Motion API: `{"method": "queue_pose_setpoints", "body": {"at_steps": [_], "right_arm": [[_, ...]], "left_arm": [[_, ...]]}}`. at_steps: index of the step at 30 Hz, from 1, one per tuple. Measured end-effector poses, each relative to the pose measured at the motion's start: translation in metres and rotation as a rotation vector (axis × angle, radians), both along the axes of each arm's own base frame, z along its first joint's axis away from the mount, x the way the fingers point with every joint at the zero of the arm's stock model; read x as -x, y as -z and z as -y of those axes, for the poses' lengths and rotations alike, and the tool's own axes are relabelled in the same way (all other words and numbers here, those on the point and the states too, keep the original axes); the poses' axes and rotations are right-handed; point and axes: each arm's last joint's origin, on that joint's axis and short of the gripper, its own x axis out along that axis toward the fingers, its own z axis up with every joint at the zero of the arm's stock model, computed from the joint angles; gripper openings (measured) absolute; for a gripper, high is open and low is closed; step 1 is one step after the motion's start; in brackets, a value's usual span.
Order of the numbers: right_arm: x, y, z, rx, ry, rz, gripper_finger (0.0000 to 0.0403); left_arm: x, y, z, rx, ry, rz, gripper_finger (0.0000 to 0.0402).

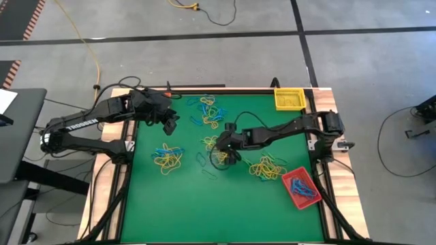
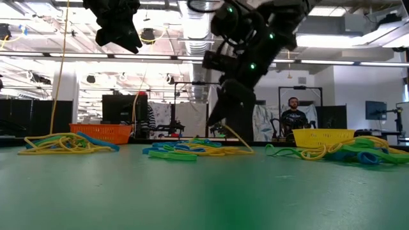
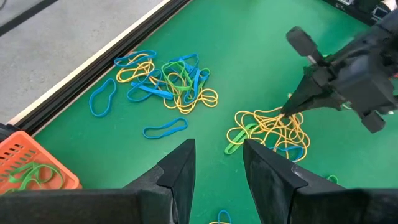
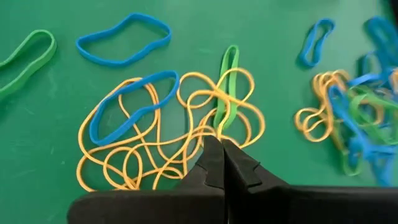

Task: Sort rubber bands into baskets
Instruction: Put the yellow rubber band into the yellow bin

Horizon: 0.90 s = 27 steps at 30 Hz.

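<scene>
Pinching a thin yellow rubber band (image 4: 198, 134) from the tangled pile at the green table's (image 1: 184, 204) centre, the right gripper (image 4: 219, 144) is closed, while the left gripper (image 3: 217, 163) hovers nearby with fingers parted, holding nothing.

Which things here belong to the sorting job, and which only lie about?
Job: rubber bands; yellow basket; red basket; orange basket; right gripper, shut on a yellow band; left gripper, raised.
Lying about: yellow floor cable; person in background.
</scene>
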Motion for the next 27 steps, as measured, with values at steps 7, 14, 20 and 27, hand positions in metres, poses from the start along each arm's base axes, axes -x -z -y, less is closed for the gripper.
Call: {"method": "queue_pose_setpoints", "body": {"at_steps": [7, 14, 20, 27], "right_arm": [[-0.010, -0.029, -0.010, 0.109, -0.008, -0.023, 0.0014], [-0.014, -0.051, -0.017, 0.202, 0.004, -0.045, 0.0014], [-0.013, -0.065, -0.018, 0.296, 0.060, -0.082, 0.0014], [-0.005, -0.088, -0.015, 0.402, 0.162, -0.115, 0.0013]], "left_arm": [[0.000, 0.000, 0.000, 0.000, 0.000, 0.000, 0.0124], [0.000, 0.000, 0.000, 0.000, 0.000, 0.000, 0.0124], [0.000, 0.000, 0.000, 0.000, 0.000, 0.000, 0.0124], [0.000, 0.000, 0.000, 0.000, 0.000, 0.000, 0.0124]]}}
